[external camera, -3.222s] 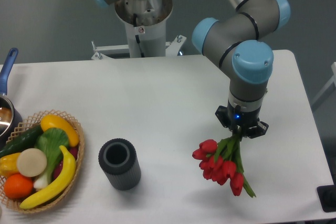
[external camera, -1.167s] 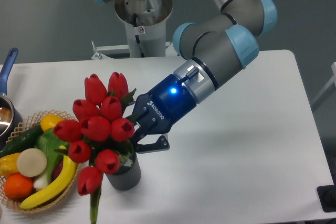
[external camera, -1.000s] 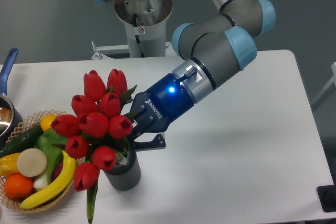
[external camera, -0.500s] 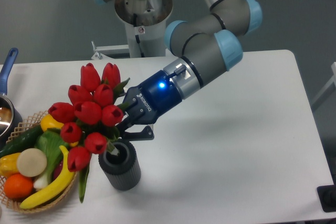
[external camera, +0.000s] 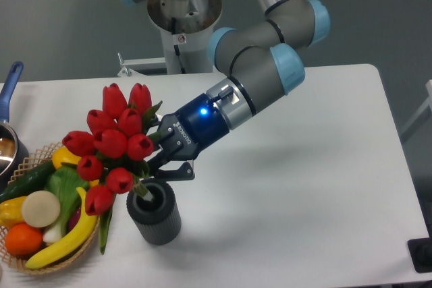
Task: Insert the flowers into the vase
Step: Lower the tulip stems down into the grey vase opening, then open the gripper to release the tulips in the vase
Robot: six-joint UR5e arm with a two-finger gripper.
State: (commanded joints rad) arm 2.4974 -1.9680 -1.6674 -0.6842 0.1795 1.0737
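Observation:
The flowers (external camera: 111, 141) are a bunch of red tulips on green stems, held tilted with the buds up and to the left. My gripper (external camera: 164, 158) is shut on the stems just above and right of the vase (external camera: 154, 212). The vase is a dark ribbed cylinder standing on the white table at the lower left. The stem ends hover just above the vase's mouth at its left side. The buds hang over the gap between vase and basket, and one long leaf droops down beside the vase.
A wicker basket (external camera: 94, 160) of fruit and vegetables stands at the left table edge, close to the vase and under the buds. A blue-handled pot (external camera: 9, 92) sits at the far left. The arm's base (external camera: 182, 18) is behind the table.
The gripper has carried the flowers from the right side of the table over to the vase, turned them buds-up, and moved them leftward until the stem ends were just above the vase's mouth.

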